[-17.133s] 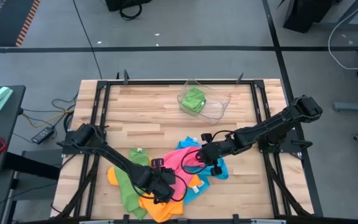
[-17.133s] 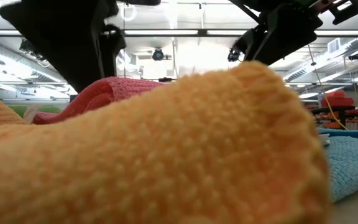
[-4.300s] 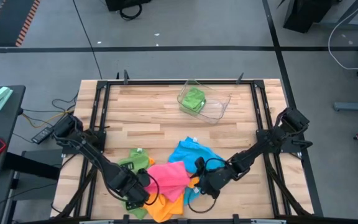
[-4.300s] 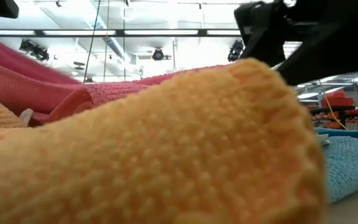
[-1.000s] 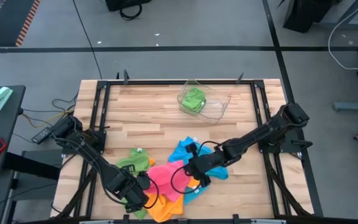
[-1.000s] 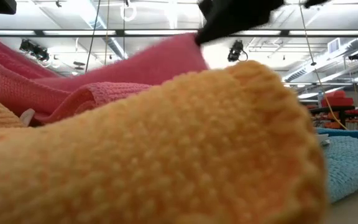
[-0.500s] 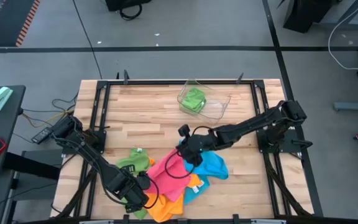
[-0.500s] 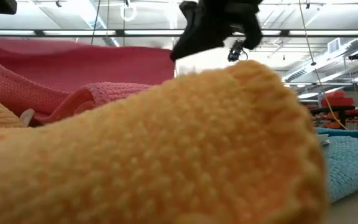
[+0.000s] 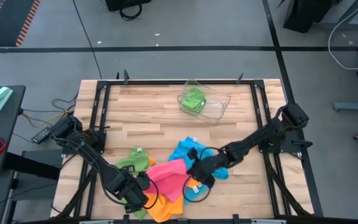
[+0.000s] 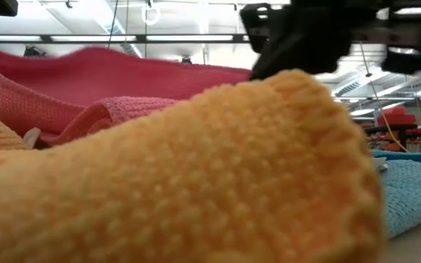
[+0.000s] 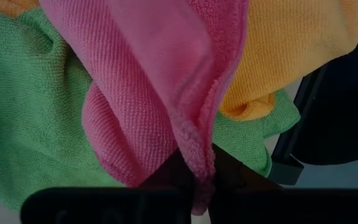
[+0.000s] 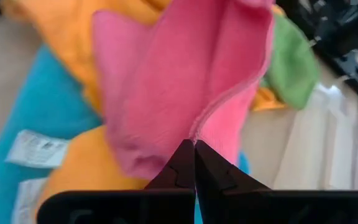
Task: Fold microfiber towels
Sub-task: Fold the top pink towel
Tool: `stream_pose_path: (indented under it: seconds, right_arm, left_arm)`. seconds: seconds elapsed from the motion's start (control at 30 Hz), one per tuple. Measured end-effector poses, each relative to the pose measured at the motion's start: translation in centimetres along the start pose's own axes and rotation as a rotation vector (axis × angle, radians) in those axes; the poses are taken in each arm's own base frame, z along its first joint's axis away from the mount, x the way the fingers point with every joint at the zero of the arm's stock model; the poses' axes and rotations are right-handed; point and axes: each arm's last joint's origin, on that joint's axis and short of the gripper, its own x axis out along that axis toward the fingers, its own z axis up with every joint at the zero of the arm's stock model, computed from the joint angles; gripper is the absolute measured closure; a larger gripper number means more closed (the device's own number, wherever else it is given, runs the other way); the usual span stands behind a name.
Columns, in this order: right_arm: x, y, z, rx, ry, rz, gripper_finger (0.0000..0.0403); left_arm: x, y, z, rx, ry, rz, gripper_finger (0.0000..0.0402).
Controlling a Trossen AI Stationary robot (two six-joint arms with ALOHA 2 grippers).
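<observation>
Right hand (image 9: 194,172) swung back nearer, both hands clamping pink towel (image 9: 168,177), stretched left-right

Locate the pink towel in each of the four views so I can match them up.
High view: pink towel in the pile near the table's front edge.
Low view: red-pink band behind the orange towel.
Left wrist: centre.
Right wrist: centre.
Shared landmark: the orange towel.

Grey floor (image 9: 166,25) surrounds the wooden table (image 9: 142,118); ceiling strip lights (image 10: 174,38) glow; cables (image 9: 48,115) trail beside it.
</observation>
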Motion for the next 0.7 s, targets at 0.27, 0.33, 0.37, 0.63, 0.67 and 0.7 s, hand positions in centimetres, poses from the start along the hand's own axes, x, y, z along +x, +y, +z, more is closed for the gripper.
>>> stream_pose_path:
  seconds: [0.27,0.33,0.37,0.63,0.67,0.7]
  right_arm:
    - [-0.2,1.7,0.0,-0.001,-0.015,0.010,0.0401]
    - [-0.1,1.7,0.1,0.005,-0.021,0.010,0.0401]
    - [0.0,1.8,0.0,0.006,-0.019,0.016,0.0401]
    - [1.2,2.5,-0.4,0.036,-0.020,0.048,0.0395]
    - [1.2,2.5,-0.3,0.041,-0.031,0.045,0.0394]
    - [1.2,2.5,-0.2,0.044,-0.040,0.043,0.0393]
  left_arm:
    - [0.0,0.0,0.0,0.000,0.000,0.000,0.0393]
    - [0.0,0.0,0.0,0.000,0.000,0.000,0.0389]
    - [0.0,0.0,0.0,0.000,0.000,0.000,0.0384]
    - [0.0,0.0,0.0,-0.006,0.000,0.000,0.0375]
    - [0.0,0.0,0.0,-0.006,0.000,0.000,0.0380]
    - [0.0,0.0,0.0,-0.006,0.000,0.000,0.0385]
